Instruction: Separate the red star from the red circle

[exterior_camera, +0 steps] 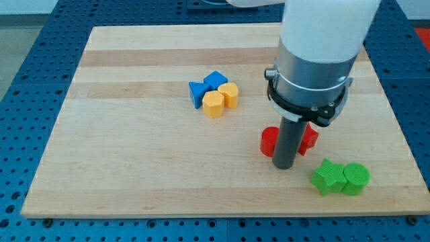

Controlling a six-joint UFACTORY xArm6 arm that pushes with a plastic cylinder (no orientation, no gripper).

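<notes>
— Nearest us, a green plastic star (326,177) and green plastic cylinder (356,178) touch. Behind them?

— The rod's tip (283,165) is planted just in front of the gap between the red plastic cylinder (269,142) and the red plastic star (308,138); no jaws, just a blunt pusher.

— How will the star handle?

— Light, rigid, probably slides easily; push a flat flank. Farthest: blue (207,87) and yellow blocks (221,99) on the wooden board (121,148).
</notes>
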